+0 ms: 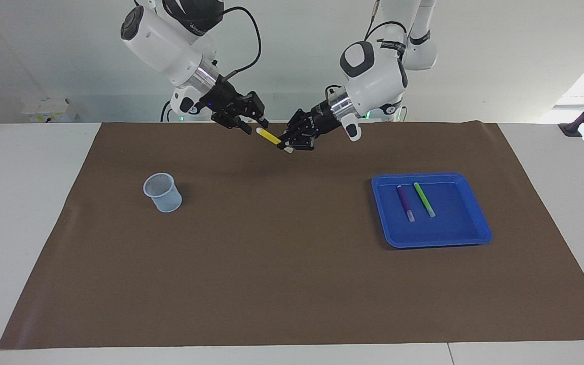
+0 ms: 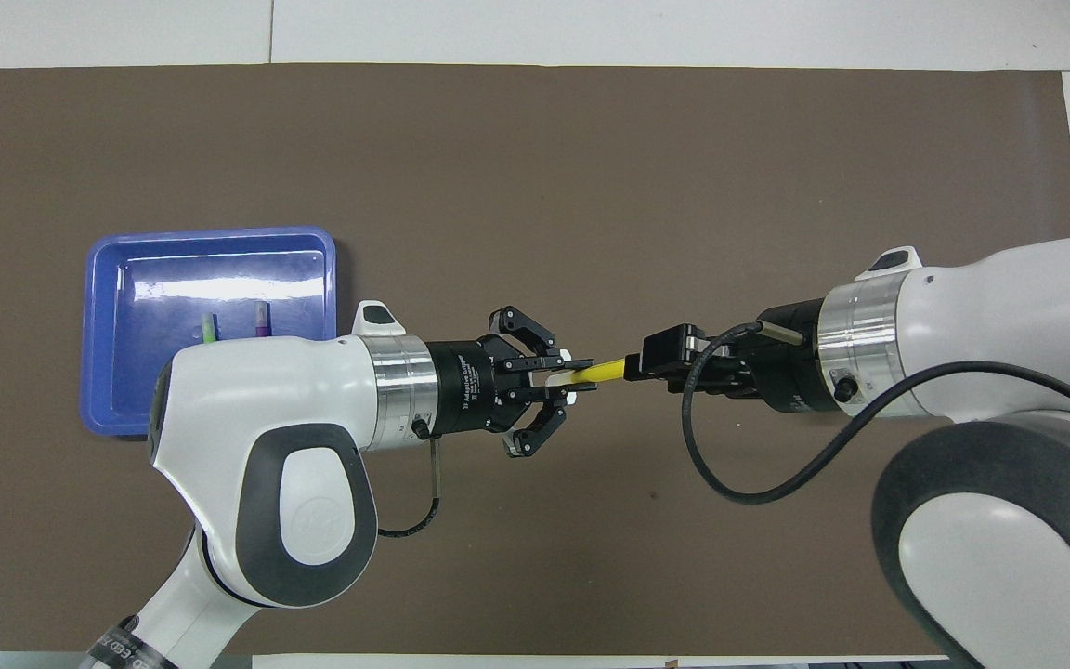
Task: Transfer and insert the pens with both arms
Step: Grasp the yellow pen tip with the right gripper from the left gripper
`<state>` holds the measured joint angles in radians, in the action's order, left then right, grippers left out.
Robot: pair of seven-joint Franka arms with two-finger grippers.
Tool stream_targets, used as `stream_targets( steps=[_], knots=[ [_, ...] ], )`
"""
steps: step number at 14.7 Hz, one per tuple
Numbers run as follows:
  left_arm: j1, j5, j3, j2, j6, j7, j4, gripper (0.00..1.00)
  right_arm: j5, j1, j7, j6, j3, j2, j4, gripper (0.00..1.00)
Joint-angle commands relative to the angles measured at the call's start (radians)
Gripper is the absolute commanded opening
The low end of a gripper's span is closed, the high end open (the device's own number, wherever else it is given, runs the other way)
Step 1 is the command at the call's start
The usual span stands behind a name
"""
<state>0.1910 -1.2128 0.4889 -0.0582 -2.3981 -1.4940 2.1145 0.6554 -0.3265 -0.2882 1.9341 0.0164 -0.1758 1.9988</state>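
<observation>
The yellow pen (image 1: 270,137) is clamped by its pale cap end in the left gripper (image 1: 289,146), held in the air over the table (image 1: 292,284). Its free end lies at the jaws of the right gripper (image 1: 251,123) — those are still parted and closing on it. If the left jaws were released before a firm hold is made, the pen could be dropped — or knocked askew by a misaligned closing.

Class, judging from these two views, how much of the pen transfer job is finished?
Nothing is in the pale mesh cup yet. The left gripper holds the yellow marker pen as the right gripper reaches its free end. The purple pen and green pen remain in the blue tray.
</observation>
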Motion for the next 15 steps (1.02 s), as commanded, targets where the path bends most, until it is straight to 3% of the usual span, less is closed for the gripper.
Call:
stream_targets(
  steps=[1,2,4,6,9,14,15],
  knots=[
    [0.002,-0.027,-0.003,-0.035,-0.015,-0.006,0.032,0.0,0.003,-0.005,0.02,0.028,-0.001,-0.027,0.034,0.28],
    [0.002,-0.027,-0.003,-0.035,-0.015,-0.008,0.032,0.0,0.003,-0.006,0.017,0.029,-0.001,-0.027,0.034,0.21],
    [0.002,-0.027,-0.003,-0.035,-0.015,-0.008,0.032,0.0,0.003,-0.006,0.017,0.029,-0.001,-0.027,0.034,0.21],
    [0.002,-0.027,-0.003,-0.035,-0.015,-0.006,0.032,0.0,0.003,-0.006,0.017,0.029,-0.001,-0.027,0.034,0.08],
    [0.002,-0.028,-0.003,-0.035,-0.015,-0.008,0.032,0.0,0.003,-0.006,0.017,0.031,-0.001,-0.027,0.032,0.0],
    [0.001,-0.031,-0.003,-0.035,-0.015,-0.006,0.032,0.0,0.003,-0.005,0.018,0.031,-0.001,-0.024,0.028,0.0],
    [0.001,-0.031,-0.003,-0.035,-0.015,-0.006,0.032,0.0,0.003,-0.005,0.018,0.031,-0.001,-0.024,0.026,0.08]
  ],
)
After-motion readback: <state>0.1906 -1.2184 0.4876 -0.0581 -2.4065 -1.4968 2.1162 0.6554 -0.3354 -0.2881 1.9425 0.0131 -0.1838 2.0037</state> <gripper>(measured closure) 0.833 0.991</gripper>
